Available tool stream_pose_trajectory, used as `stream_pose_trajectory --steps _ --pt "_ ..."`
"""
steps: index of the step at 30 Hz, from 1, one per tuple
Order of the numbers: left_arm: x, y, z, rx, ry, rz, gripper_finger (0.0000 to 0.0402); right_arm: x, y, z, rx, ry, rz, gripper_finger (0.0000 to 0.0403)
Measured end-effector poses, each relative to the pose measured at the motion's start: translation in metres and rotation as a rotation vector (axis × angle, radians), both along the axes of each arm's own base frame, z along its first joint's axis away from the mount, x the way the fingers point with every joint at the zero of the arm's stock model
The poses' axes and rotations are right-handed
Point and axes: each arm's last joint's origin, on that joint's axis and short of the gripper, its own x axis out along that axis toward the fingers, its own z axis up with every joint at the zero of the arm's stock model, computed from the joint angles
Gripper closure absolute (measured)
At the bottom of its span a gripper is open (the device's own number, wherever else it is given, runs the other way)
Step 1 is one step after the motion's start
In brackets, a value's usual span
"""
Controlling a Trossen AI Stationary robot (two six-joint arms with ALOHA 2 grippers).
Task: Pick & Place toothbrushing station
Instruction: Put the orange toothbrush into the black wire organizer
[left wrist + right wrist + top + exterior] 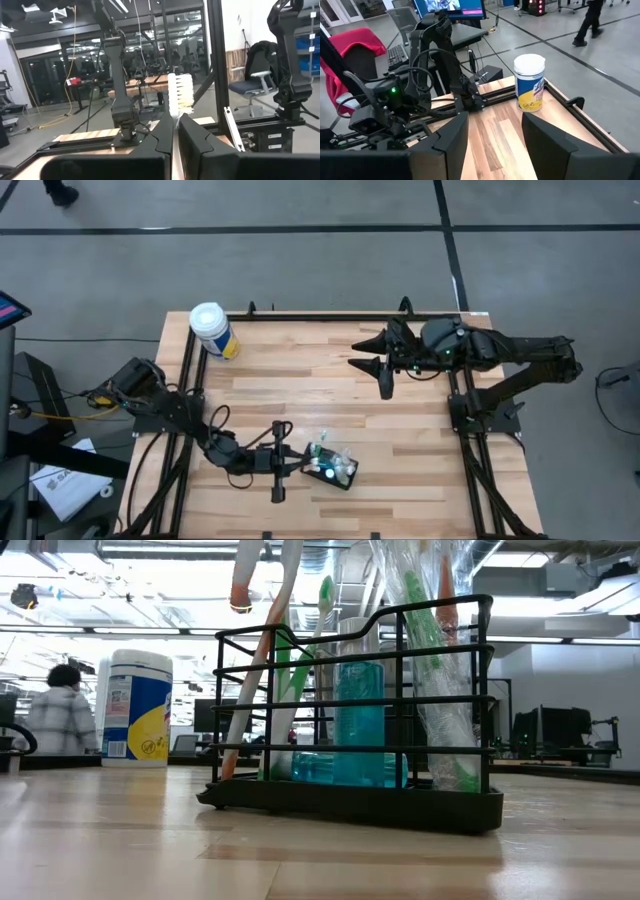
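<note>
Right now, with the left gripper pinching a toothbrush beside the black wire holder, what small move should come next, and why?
Probably a short lowering of the toothbrush into the holder. The left gripper is shut on the toothbrush, bristles up, right beside the holder, which already carries brushes and a blue bottle. The right gripper waits open, far from the holder.

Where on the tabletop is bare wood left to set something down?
The broad middle is bare, between the wipes canister at the far left corner and the right pincer. The near right corner is bare too. It is crowded near the front edge, where the left pincer sits against the toothbrushing station.
</note>
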Motion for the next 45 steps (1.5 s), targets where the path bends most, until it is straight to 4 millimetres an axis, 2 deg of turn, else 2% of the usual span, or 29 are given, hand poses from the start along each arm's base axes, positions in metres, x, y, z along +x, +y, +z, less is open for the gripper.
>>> stream_pose_trajectory --steps 3,10,13,23,31,45 --pt "-0.002 0.006 -0.007 -0.014 -0.024 0.013 0.0401 0.000 0.002 0.000 -0.010 0.001 -0.002 0.0229" --pt "-0.016 0.035 -0.028 -0.022 -0.064 0.068 0.0401 0.000 0.004 0.000 -0.043 0.007 0.001 0.0225" --pt "-0.017 0.040 -0.033 -0.012 -0.050 0.078 0.0401 0.000 0.003 0.000 -0.046 0.008 0.001 0.0225" --pt "-0.016 0.036 -0.037 -0.010 -0.046 0.003 0.0401 0.000 0.003 0.000 -0.064 0.011 0.005 0.0229" --pt "-0.015 0.025 -0.058 -0.039 -0.012 -0.046 0.0401 0.000 0.003 0.000 -0.063 0.010 0.005 0.0232" --pt "-0.009 0.022 -0.100 -0.062 0.051 -0.054 0.0401 0.000 0.003 -0.001 -0.071 0.015 0.008 0.0237"
